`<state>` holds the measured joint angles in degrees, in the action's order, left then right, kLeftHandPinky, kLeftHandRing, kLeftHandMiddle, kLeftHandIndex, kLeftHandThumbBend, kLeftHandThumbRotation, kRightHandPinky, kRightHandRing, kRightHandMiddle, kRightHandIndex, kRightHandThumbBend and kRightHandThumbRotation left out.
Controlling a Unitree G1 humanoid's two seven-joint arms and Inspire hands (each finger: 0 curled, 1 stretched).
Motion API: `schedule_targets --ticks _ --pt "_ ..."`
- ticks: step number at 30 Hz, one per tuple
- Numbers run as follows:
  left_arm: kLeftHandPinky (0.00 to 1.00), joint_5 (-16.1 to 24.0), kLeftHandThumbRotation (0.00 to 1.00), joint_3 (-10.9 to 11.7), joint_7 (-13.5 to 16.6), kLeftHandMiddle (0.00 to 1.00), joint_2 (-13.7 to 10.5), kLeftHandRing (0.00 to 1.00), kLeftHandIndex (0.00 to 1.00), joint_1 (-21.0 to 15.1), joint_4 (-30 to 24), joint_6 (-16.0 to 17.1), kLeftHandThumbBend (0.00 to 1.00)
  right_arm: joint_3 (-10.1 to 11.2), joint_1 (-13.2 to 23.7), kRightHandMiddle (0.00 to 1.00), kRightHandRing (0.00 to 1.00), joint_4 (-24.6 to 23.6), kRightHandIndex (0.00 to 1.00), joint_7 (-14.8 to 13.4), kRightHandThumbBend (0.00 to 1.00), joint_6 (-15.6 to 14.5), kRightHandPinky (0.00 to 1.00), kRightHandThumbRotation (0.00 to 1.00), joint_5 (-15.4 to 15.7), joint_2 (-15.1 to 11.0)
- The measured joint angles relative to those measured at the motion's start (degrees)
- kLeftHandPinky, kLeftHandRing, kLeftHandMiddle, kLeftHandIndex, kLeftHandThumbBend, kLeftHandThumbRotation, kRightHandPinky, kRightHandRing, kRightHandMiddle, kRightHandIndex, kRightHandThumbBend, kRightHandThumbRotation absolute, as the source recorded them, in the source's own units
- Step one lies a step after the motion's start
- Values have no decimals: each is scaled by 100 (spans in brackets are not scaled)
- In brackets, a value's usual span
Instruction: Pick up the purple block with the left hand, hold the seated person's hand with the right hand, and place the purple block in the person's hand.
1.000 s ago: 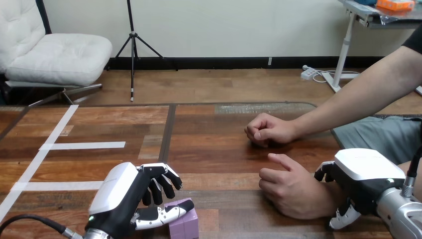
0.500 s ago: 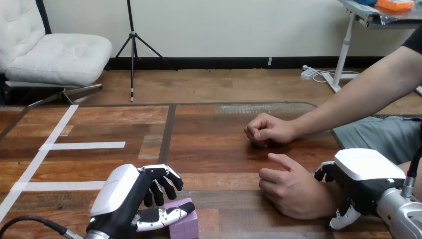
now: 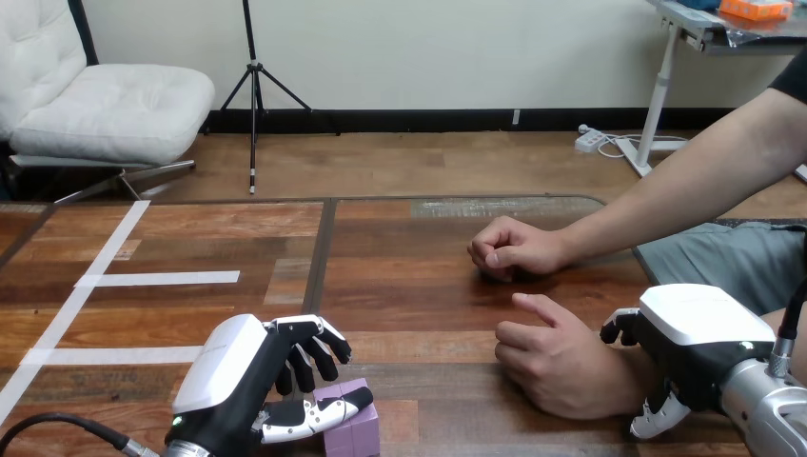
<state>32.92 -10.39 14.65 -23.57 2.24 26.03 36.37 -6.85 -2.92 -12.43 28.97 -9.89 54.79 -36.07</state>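
Left hand sits over the purple block, which rests at the near edge of the table; whether it grips cannot be told. Right hand curls its fingers round the wrist of the person's nearer hand.

Wooden table fills the lower frame. White tape strips at lower left: one diagonal, two crossing it. Person's closed fist rests right of centre.
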Motion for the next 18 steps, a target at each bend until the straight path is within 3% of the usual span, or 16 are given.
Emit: schedule_targets --ticks 9,18 --pt "45 130 49 -20 -57 62 -22 57 64 -4 0 -15 72 0 -1 80 79 0 79 -112 80 56 79 8 0 -1" --pt "53 133 57 -36 -345 69 -40 65 70 -10 -13 -183 80 0 -1 81 80 0 79 -117 79 59 80 8 0 -2"
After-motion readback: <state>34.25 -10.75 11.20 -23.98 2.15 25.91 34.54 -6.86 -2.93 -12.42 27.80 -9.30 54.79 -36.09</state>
